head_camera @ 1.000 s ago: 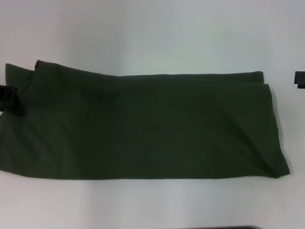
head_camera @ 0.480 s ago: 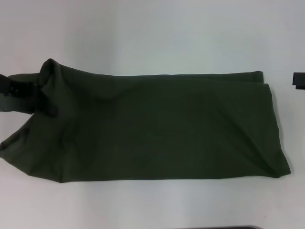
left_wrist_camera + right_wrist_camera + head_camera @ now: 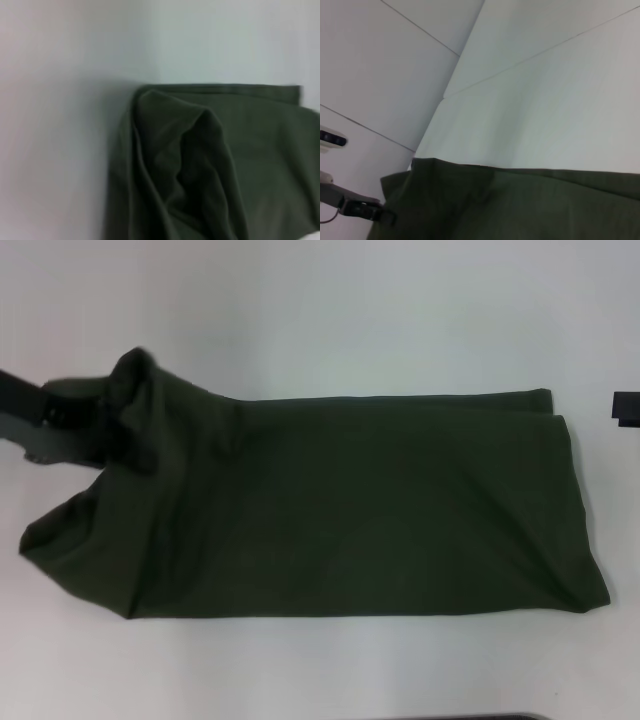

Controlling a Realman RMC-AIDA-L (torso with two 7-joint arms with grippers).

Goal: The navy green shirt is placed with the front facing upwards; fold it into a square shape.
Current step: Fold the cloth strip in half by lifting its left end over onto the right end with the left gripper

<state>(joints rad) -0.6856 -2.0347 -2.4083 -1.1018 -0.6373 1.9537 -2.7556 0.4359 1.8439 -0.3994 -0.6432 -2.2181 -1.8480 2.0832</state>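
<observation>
1. Left end effector (image 3: 100, 425) sits at the left end of the navy green shirt (image 3: 360, 510), clamped on a bunched corner of the fabric and holding it raised off the table (image 3: 330, 320).
2. From that end effector the shirt runs as a long folded band toward the robot's right, lying flat across the table for most of its length.
3. Only the end under the left end effector is lifted; the cloth there peaks into a hump beside the grip, and a loose flap hangs below it down to the table.
4. Left wrist view: shirt (image 3: 220, 165) shows deep draped folds directly under the camera, with its far edge straight and flat on the table (image 3: 60, 100).
5. Right end effector (image 3: 626, 406) is parked well off the shirt's right end, at the frame edge; cannot tell its state.
6. Right wrist view: the shirt's long far edge (image 3: 520, 200) lies against the white table (image 3: 560, 110), and the left end effector (image 3: 362, 209) is seen farther off at the fabric's far corner.
7. No lettering or collar is visible on the upward face; just plain dark green cloth.
</observation>
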